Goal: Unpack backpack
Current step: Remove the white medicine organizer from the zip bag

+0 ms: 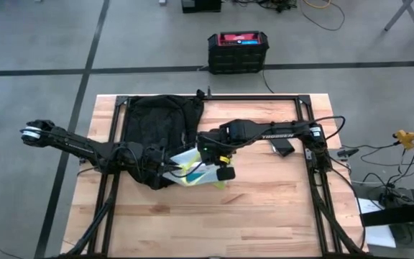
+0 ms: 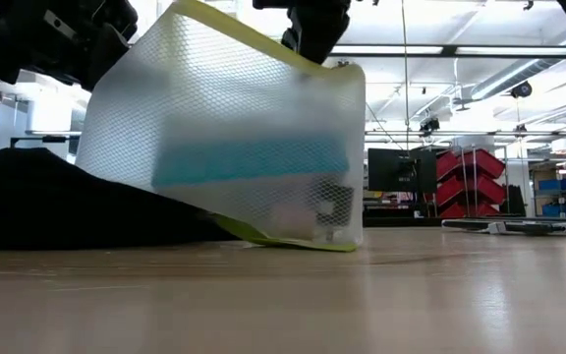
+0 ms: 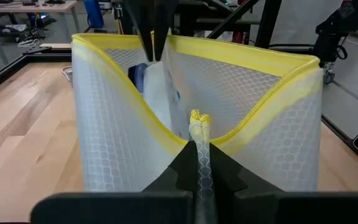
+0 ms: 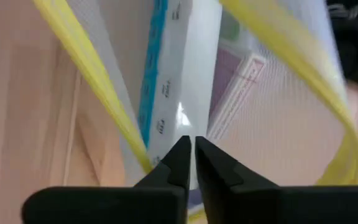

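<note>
The left hand (image 3: 199,163) grips the yellow rim of a translucent white mesh pouch (image 2: 234,138) beside the large black fabric backpack (image 1: 157,119); the right hand (image 4: 189,155) reaches into its open mouth.

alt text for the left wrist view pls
The left hand pinches the yellow-trimmed rim of a translucent mesh pouch, pulling its mouth open over the wooden table. A white and blue box shows inside, and the right hand comes down at the far rim.
</note>
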`<act>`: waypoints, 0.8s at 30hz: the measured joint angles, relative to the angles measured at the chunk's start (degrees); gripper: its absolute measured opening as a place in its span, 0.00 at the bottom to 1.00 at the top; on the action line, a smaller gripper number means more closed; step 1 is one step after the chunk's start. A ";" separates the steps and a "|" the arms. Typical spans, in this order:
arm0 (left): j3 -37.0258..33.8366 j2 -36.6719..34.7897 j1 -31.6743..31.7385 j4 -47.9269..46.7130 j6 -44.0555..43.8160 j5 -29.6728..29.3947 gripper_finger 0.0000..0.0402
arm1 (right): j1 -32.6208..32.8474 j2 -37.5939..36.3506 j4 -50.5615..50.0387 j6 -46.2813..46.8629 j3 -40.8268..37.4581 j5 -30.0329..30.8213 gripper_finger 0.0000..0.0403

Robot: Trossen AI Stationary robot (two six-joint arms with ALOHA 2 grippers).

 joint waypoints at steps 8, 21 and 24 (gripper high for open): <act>0.00 0.02 -0.48 0.62 -1.28 0.01 0.00 | 0.19 0.55 4.80 -0.60 -0.79 0.23 0.24; 0.00 0.04 -4.65 3.42 0.59 -3.01 0.00 | -2.02 6.16 7.62 2.02 -2.05 -11.72 0.64; 0.02 0.04 -5.17 3.42 0.64 -4.07 0.00 | -0.95 8.19 7.83 2.55 -2.05 -11.70 0.64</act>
